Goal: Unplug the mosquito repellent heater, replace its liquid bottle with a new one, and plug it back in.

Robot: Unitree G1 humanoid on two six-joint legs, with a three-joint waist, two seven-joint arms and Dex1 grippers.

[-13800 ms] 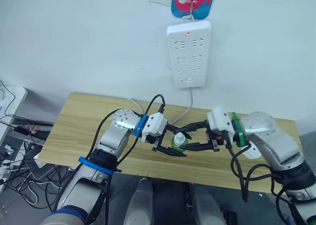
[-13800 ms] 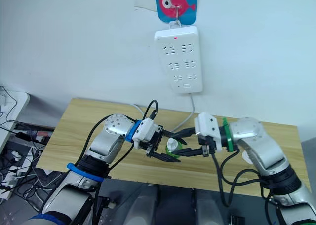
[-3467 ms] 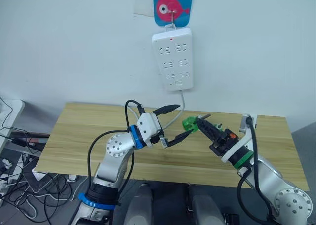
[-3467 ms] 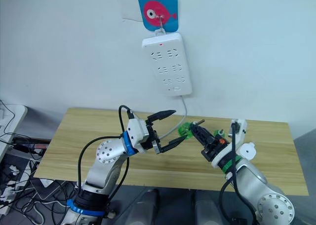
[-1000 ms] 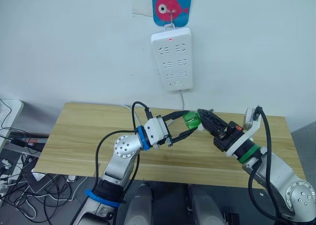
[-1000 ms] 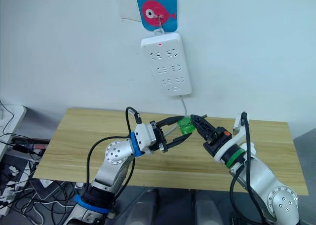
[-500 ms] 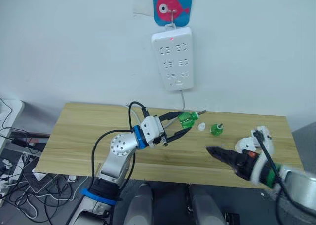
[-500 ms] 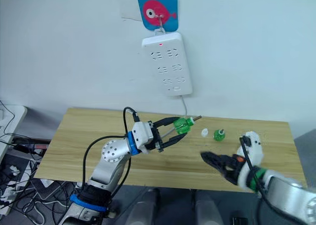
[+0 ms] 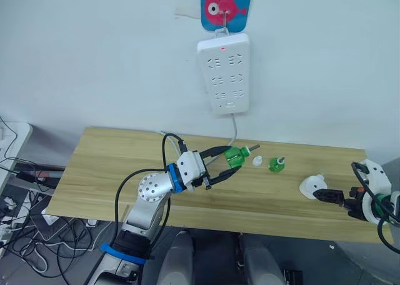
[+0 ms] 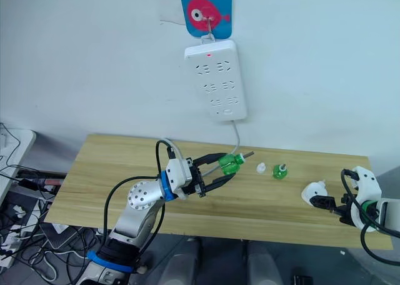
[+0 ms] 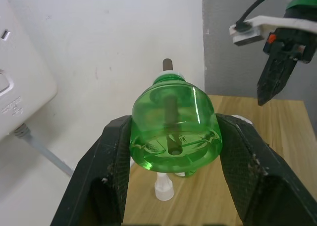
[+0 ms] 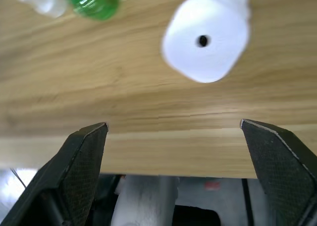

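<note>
Reaching from the surface's (image 9: 112,172) near right edge, our right gripper (image 9: 331,195) stands released just short of the mosquito repellent heater (image 9: 310,186), which lies ahead of it, vent hole up as its wrist view shows. Farther in, our left gripper (image 9: 220,164) clasps the green bottle (image 11: 174,129), wick pointing toward the heater; behind hangs the power strip (image 9: 224,72).

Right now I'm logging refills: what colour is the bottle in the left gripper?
Clear green, with a dark wick; the bottle shows best in the left wrist view.
</note>
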